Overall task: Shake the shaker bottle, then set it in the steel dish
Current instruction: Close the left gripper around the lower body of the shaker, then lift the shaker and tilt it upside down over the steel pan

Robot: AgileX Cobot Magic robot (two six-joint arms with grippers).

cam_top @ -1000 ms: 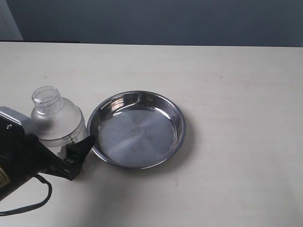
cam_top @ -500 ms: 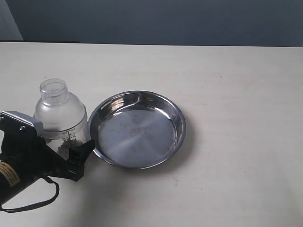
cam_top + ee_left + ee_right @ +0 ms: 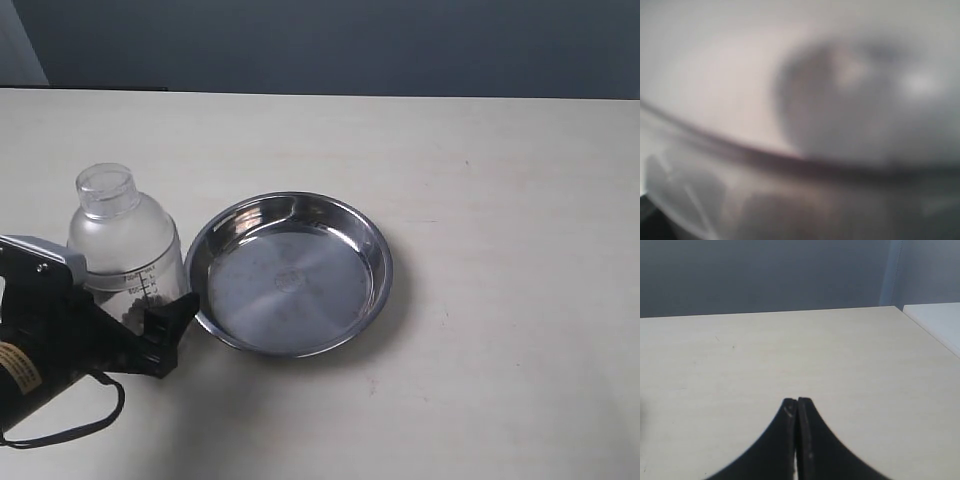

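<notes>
The shaker bottle (image 3: 125,250), clear with a frosted dome, round cap and black scale, stands upright at the left, held by its lower body in my left gripper (image 3: 135,320), which is shut on it. Brownish grains show low inside it. The left wrist view is filled by the blurred bottle (image 3: 855,110) pressed close to the lens. Just right of the bottle lies the steel dish (image 3: 376,262), round, shiny and holding nothing. My right gripper (image 3: 797,401) shows only in its own wrist view, fingers shut together over bare table.
The pale tabletop (image 3: 500,160) runs to a dark back wall. A black cable (image 3: 70,430) trails from the left arm near the front edge. In the right wrist view a white surface (image 3: 935,320) borders the table's far corner.
The bottle shifted a little right half a second ago, then moved slightly back left. The left gripper came down and closed on it. The dish has stayed put.
</notes>
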